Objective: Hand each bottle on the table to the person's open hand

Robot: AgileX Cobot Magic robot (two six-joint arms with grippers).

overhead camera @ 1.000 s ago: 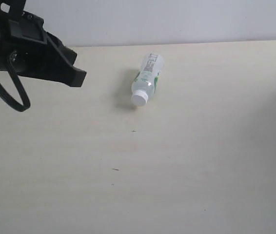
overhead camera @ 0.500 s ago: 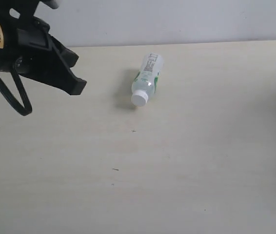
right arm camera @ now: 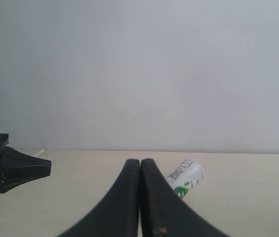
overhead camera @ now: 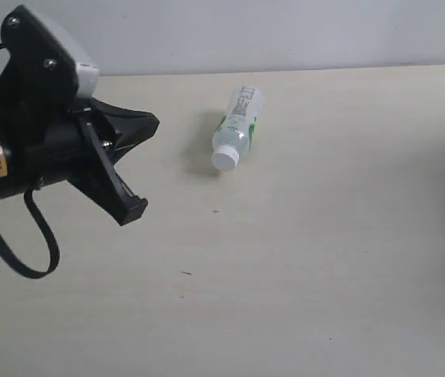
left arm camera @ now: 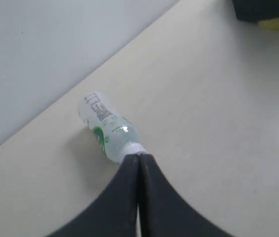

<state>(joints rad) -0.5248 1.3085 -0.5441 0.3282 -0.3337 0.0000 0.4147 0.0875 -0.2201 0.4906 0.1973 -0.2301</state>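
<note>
- Slim clear plastic bottle [overhead camera: 237, 129] with a green-white label and white cap lies on its side on the pale cream table [overhead camera: 325, 259]
- Black left gripper [left arm camera: 138, 161] hovers near the bottle, fingers pressed together, empty
- Black right gripper [right arm camera: 140, 163]: fingers together too, holding nothing

You see the bottle [overhead camera: 237, 129] lying on its side on the table [overhead camera: 325, 259], cap end frontward, base toward the wall [overhead camera: 285, 31] behind it. The left gripper [left arm camera: 138, 161] sits left of the bottle, apart from it.
</note>
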